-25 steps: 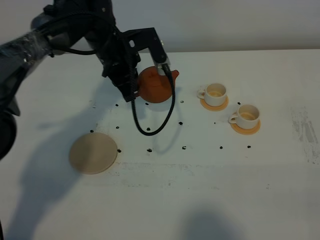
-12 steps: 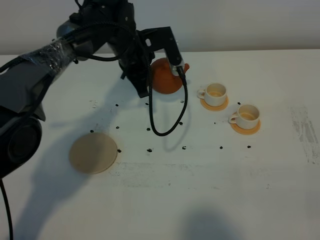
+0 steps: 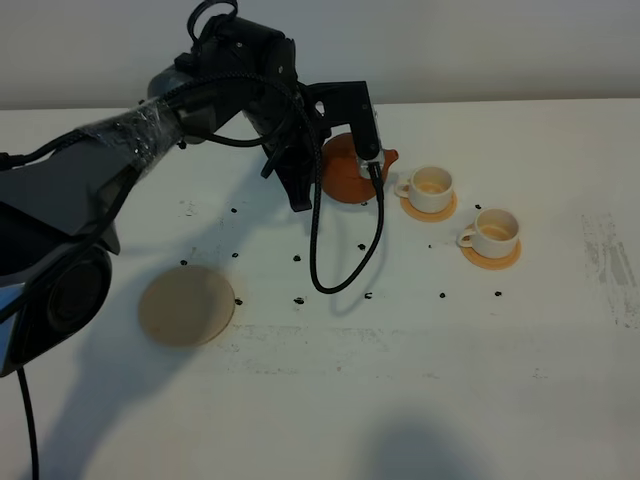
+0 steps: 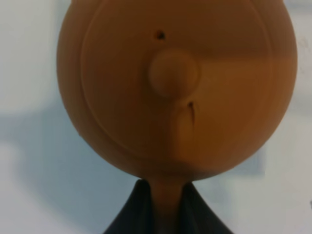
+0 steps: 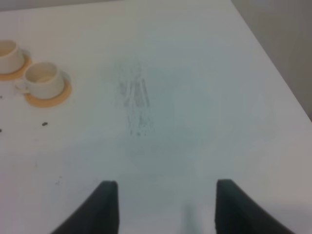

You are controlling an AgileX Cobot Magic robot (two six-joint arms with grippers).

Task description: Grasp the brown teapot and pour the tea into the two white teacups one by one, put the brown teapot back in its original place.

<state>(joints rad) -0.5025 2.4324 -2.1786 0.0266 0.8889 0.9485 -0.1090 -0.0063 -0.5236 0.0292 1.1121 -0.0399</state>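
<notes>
Left wrist view showed the left jaws clenched on the brown teapot (image 4: pixel 175 87); the right jaws gaped, empty. First pour was in hand, I judged: next, tilt it over the teacup (image 3: pixel 431 187) just beyond the left jaws.

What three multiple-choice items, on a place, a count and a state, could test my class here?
1. Where is the brown teapot? A on the pale tan coaster; B beside the white teacups, left of them in the high view; C right of both teacups.
2. How many teacups stand on orange coasters? A one; B two; C three.
3. The right gripper is: A open, empty; B shut on a teacup; C shut on the teapot.
Key: 1 B, the left gripper clamps its handle there and that coaster lies bare. 2 B, each cup has its own. 3 A, its jaws stand apart, nothing between.
</notes>
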